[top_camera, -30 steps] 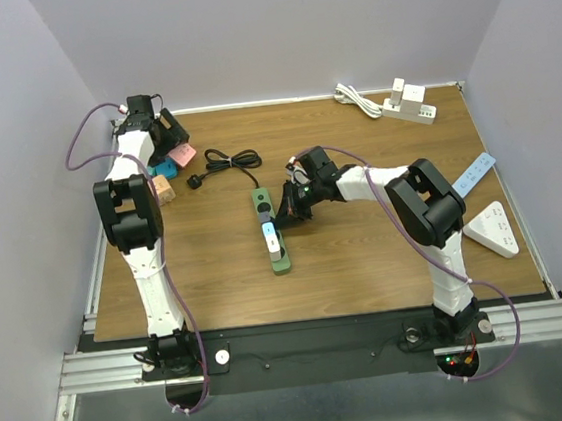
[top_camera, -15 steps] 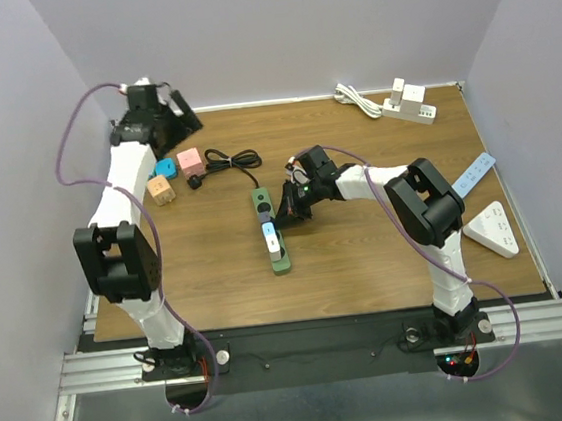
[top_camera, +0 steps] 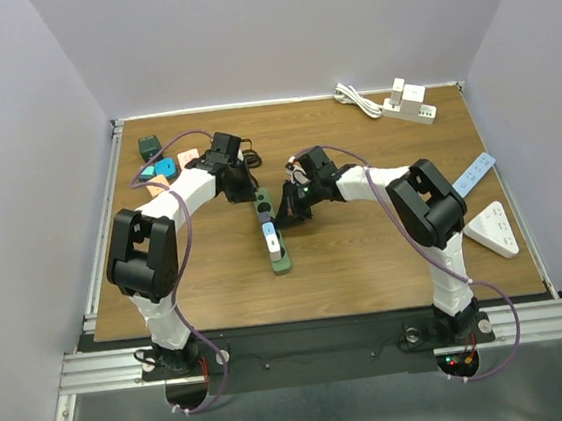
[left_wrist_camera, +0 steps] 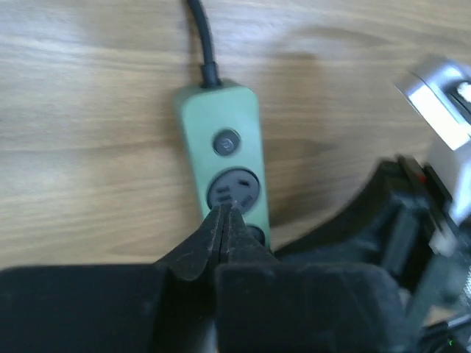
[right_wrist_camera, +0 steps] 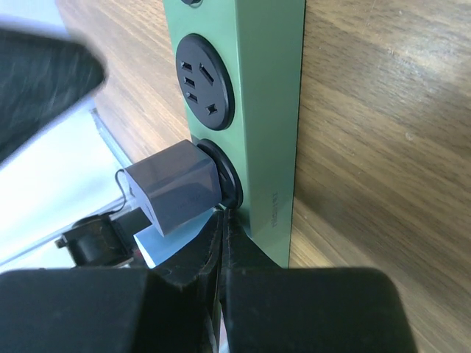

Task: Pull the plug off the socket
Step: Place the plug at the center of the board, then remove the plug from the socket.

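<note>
The green power strip (top_camera: 271, 230) is lying near the middle of the table (top_camera: 386, 250), with its black cable (top_camera: 231, 160) running away from its far end. The plug (right_wrist_camera: 173, 195), a small grey block, is sitting in one round socket of the strip and is not pulled out.

The right gripper (right_wrist_camera: 222, 220) is coming to the strip from the right side. Its two fingers are pressing together and are holding nothing. In the right wrist view the tips are resting at the rim of the socket, just beside the lower corner of the plug. I cannot tell if they are touching the plug itself. The next socket along the strip is standing empty.

The left gripper (left_wrist_camera: 223, 220) is reaching over the far part of the strip. Its fingers are also pressing fully together, with nothing between them. In the left wrist view the tips are pointing at an empty socket, just on the near side of the round button (left_wrist_camera: 226, 142). The plug is not showing clearly in that view.

Some coloured blocks (top_camera: 164, 167) are lying at the far left, and a white power strip (top_camera: 408, 103) at the far right corner.
</note>
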{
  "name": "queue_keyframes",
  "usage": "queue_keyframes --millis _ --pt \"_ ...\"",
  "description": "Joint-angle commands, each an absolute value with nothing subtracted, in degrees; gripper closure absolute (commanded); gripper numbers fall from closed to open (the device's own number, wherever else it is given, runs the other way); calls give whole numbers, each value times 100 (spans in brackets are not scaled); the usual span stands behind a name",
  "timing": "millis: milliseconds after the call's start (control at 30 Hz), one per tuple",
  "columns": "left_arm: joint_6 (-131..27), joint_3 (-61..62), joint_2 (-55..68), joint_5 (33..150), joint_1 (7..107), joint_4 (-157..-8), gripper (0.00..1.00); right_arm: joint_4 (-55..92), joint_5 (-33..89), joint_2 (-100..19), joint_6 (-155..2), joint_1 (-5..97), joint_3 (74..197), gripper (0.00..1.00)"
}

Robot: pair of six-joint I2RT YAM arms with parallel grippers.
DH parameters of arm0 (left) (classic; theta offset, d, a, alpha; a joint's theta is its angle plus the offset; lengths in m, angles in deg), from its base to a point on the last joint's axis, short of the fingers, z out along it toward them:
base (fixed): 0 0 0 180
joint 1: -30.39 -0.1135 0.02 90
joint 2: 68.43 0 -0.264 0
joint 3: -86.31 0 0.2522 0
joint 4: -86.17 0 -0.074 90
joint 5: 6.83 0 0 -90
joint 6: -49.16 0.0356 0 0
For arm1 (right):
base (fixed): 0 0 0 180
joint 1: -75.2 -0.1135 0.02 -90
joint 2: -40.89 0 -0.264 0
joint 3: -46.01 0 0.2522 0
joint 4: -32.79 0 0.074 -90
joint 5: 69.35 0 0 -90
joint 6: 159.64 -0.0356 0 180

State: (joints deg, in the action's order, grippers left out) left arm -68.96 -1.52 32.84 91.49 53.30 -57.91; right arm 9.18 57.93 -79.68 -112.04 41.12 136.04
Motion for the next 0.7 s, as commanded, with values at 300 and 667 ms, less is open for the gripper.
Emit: queue_keyframes --millis 300,667 --pt "-6650 30 3800 9671 5341 -6969 100 -637 3840 -8339 -10462 3899 12788 99" --pt "-6580 522 3370 9908 5368 -6961 100 -1172 3340 -7514 -10392 3908 13131 100"
